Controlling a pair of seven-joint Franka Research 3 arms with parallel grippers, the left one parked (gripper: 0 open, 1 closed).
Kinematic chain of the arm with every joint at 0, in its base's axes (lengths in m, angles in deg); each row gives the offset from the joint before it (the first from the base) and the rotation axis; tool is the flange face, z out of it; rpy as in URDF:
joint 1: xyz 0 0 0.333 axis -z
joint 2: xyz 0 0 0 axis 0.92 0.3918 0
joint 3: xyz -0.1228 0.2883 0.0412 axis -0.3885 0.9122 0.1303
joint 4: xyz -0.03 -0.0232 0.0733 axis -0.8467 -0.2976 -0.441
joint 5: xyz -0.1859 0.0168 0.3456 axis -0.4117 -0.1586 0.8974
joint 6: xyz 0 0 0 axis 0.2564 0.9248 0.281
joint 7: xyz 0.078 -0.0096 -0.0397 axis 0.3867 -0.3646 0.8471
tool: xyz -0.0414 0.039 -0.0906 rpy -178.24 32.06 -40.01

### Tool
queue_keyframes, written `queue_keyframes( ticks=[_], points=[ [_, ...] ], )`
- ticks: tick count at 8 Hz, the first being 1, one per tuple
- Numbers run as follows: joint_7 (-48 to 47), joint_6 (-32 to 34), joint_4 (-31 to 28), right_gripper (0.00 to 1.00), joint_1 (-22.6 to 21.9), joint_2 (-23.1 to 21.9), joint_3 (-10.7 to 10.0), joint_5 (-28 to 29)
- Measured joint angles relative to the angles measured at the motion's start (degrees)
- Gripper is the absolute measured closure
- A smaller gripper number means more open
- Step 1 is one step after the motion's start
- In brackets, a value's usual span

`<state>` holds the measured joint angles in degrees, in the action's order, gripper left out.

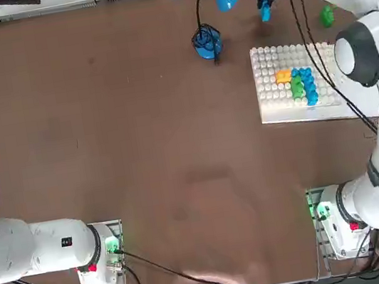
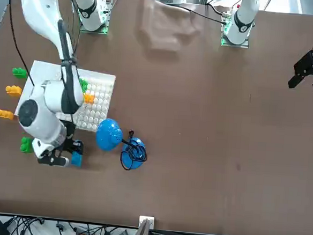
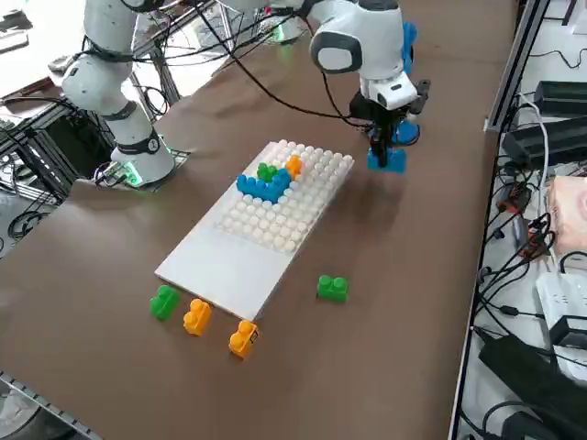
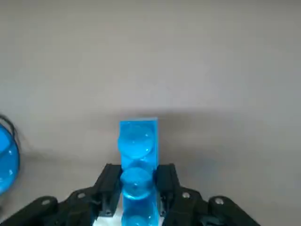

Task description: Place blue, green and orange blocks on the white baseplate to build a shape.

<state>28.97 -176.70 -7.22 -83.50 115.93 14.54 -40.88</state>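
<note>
The right gripper (image 4: 137, 188) clamps a small glossy blue plastic brick (image 4: 138, 160) upright between its fingers, studs facing out, likely so it can press down onto the studded white baseplate (image 3: 303, 197) nearby, beside the gripper

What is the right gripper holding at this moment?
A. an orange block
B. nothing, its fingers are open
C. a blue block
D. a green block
C: in the wrist view the right gripper is shut on a blue block, seen also beyond the white baseplate.
</note>
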Motion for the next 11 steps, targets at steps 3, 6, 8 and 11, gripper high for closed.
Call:
queue_keyframes(
  ticks=[3,6,8,11],
  points=[
    [8.6,0.1,-16.7,0.62,3.7,-12.8,-0.8,0.0],
    [13.0,-5.9,-31.8,0.62,4.2,-21.1,-1.9,0.0],
    [13.3,-12.1,-38.2,0.62,4.2,-22.8,-1.7,0.0],
    [11.2,-15.1,-40.3,0.62,4.0,-22.7,-1.7,0.0]
  ],
)
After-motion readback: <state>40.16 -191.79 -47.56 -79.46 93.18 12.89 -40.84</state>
